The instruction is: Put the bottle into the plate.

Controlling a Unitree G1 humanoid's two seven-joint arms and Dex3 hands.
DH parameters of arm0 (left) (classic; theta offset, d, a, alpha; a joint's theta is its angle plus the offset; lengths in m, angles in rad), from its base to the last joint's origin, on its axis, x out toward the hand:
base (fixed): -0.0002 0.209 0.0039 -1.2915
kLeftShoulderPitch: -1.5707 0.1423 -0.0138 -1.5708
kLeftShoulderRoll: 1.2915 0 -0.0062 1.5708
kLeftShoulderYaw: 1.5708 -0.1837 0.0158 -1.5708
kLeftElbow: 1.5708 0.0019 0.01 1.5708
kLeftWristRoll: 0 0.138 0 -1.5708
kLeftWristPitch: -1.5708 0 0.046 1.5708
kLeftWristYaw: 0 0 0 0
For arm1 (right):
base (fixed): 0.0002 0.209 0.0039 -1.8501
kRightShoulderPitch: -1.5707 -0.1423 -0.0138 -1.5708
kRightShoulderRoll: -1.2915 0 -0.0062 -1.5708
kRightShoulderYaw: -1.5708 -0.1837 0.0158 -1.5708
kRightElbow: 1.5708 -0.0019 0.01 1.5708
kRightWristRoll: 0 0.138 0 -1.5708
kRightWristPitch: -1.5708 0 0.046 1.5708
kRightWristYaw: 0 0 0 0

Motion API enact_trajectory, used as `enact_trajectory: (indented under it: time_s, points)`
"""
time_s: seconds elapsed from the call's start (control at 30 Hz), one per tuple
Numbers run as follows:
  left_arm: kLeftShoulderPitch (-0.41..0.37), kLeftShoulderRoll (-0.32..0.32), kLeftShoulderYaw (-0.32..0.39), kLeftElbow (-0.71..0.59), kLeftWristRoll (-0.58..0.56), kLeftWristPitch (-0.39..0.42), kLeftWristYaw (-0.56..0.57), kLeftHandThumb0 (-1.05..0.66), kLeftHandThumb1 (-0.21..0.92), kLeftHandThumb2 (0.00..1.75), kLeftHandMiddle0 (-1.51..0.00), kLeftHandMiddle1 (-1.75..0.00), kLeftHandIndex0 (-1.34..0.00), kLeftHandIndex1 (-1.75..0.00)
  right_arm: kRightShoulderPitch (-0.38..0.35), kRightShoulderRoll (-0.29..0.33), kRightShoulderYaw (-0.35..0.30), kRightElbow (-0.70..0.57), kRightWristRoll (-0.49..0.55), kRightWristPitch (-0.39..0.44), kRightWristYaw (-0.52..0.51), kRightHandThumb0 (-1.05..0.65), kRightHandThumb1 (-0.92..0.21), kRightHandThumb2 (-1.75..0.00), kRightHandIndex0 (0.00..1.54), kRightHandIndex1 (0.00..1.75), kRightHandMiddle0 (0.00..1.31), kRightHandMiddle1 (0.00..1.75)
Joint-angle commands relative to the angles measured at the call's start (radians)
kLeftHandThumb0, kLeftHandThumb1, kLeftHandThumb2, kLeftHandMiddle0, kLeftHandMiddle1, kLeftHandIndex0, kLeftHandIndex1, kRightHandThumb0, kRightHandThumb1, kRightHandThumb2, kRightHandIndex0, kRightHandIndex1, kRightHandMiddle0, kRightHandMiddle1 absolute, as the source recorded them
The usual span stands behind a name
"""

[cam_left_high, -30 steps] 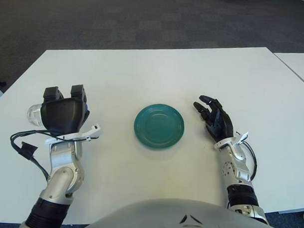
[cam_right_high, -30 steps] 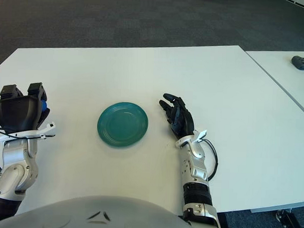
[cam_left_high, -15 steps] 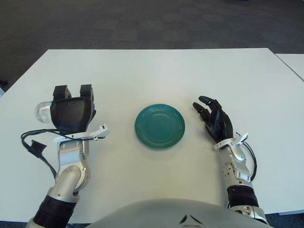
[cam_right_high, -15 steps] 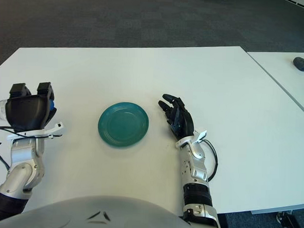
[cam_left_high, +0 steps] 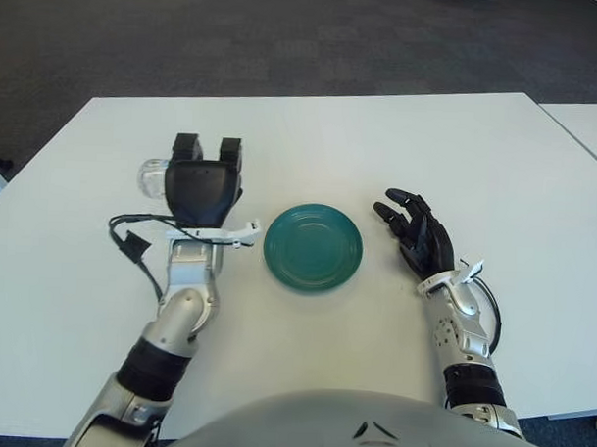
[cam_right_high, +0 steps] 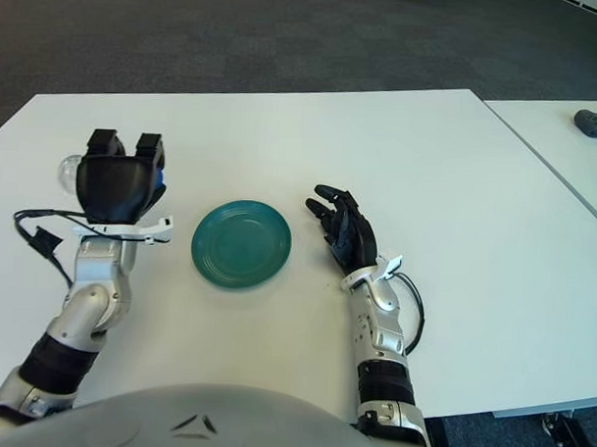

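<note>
Dark carpet surrounded the white counter (cam_left_high: 311, 136) where a Unitree G1 humanoid worked at putting a bottle into a plate. Its left hand (cam_left_high: 204, 186) was raised above the counter just left of the green plate (cam_left_high: 312, 247), fingers curled around the clear bottle (cam_left_high: 151, 175), whose rounded end poked out on the hand's left side and which showed a trace of blue by the palm. The plate sat bare at the counter's middle, so the pick-up appeared done, while the carry over the rim and the release were, by the look of it, yet to come. The right hand (cam_left_high: 418, 236) showed to the right of the plate, fingers spread and holding nothing. Nothing lay between bottle and plate; a dark object (cam_right_high: 594, 122) sat on a neighbouring table, well apart.
</note>
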Motion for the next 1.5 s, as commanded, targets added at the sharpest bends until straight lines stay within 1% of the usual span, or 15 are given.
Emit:
enact_trajectory:
  time_s: [0.0, 0.13, 0.23, 0.37, 0.47, 0.57, 0.63, 0.77, 0.87, 1.03, 1.1, 1.27, 1.47]
  points:
    - [-0.049, -0.026, -0.021, 0.039, 0.004, -0.008, 0.032, -0.49, 0.26, 1.38, -1.17, -1.75, -0.65, -1.75, 0.056, 0.007, 0.013, 0.052, -0.023, 0.064, -0.024, -0.59, -0.92, -0.75, 0.42, 0.69, 0.25, 1.02]
    - [-0.098, -0.072, -0.054, 0.100, 0.003, -0.007, 0.048, -0.49, 0.27, 1.37, -1.17, -1.75, -0.65, -1.75, 0.056, 0.011, 0.020, 0.060, -0.033, 0.058, -0.034, -0.59, -0.92, -0.76, 0.43, 0.72, 0.26, 1.03]
    - [-0.125, -0.099, -0.069, 0.132, -0.011, -0.009, 0.045, -0.48, 0.27, 1.36, -1.16, -1.75, -0.64, -1.75, 0.055, 0.012, 0.020, 0.071, -0.033, 0.057, -0.032, -0.59, -0.92, -0.77, 0.42, 0.73, 0.23, 1.02]
    - [-0.141, -0.113, -0.078, 0.151, -0.026, -0.009, 0.036, -0.48, 0.28, 1.35, -1.16, -1.75, -0.63, -1.75, 0.061, 0.017, 0.021, 0.067, -0.033, 0.055, -0.033, -0.59, -0.92, -0.79, 0.41, 0.74, 0.20, 1.01]
    - [-0.165, -0.129, -0.093, 0.191, -0.046, -0.014, 0.020, -0.48, 0.29, 1.34, -1.15, -1.75, -0.62, -1.75, 0.065, 0.020, 0.023, 0.066, -0.034, 0.050, -0.033, -0.59, -0.92, -0.79, 0.41, 0.75, 0.20, 1.01]
    - [-0.171, -0.128, -0.100, 0.196, -0.056, -0.019, 0.011, -0.47, 0.30, 1.33, -1.15, -1.75, -0.62, -1.75, 0.065, 0.020, 0.023, 0.067, -0.034, 0.049, -0.034, -0.59, -0.92, -0.80, 0.41, 0.75, 0.20, 1.01]
    - [-0.169, -0.122, -0.111, 0.186, -0.062, -0.028, -0.006, -0.47, 0.31, 1.32, -1.15, -1.75, -0.61, -1.75, 0.071, 0.023, 0.026, 0.061, -0.036, 0.048, -0.035, -0.60, -0.92, -0.80, 0.41, 0.75, 0.20, 1.01]
    - [-0.192, -0.151, -0.154, 0.177, -0.060, -0.038, -0.056, -0.46, 0.33, 1.30, -1.15, -1.75, -0.60, -1.75, 0.085, 0.029, 0.033, 0.047, -0.040, 0.045, -0.039, -0.60, -0.92, -0.80, 0.41, 0.76, 0.19, 1.01]
    - [-0.216, -0.172, -0.180, 0.166, -0.044, -0.025, -0.130, -0.46, 0.34, 1.28, -1.16, -1.75, -0.58, -1.75, 0.091, 0.031, 0.037, 0.042, -0.041, 0.044, -0.040, -0.60, -0.92, -0.80, 0.41, 0.76, 0.19, 1.02]
    - [-0.229, -0.190, -0.201, 0.153, -0.037, -0.012, -0.215, -0.45, 0.36, 1.25, -1.15, -1.75, -0.57, -1.75, 0.101, 0.035, 0.043, 0.032, -0.044, 0.043, -0.044, -0.60, -0.92, -0.80, 0.41, 0.76, 0.19, 1.02]
    - [-0.233, -0.197, -0.208, 0.153, -0.035, -0.007, -0.233, -0.45, 0.37, 1.24, -1.15, -1.75, -0.56, -1.75, 0.103, 0.036, 0.045, 0.030, -0.045, 0.043, -0.045, -0.60, -0.92, -0.80, 0.40, 0.76, 0.19, 1.02]
    - [-0.259, -0.240, -0.242, 0.169, -0.037, 0.003, -0.290, -0.44, 0.39, 1.22, -1.13, -1.75, -0.55, -1.75, 0.112, 0.040, 0.051, 0.021, -0.047, 0.042, -0.049, -0.60, -0.92, -0.80, 0.40, 0.77, 0.19, 1.02]
    - [-0.264, -0.269, -0.259, 0.177, -0.046, 0.014, -0.296, -0.44, 0.40, 1.20, -1.11, -1.75, -0.54, -1.75, 0.121, 0.044, 0.058, 0.014, -0.050, 0.040, -0.053, -0.60, -0.92, -0.80, 0.40, 0.77, 0.19, 1.02]
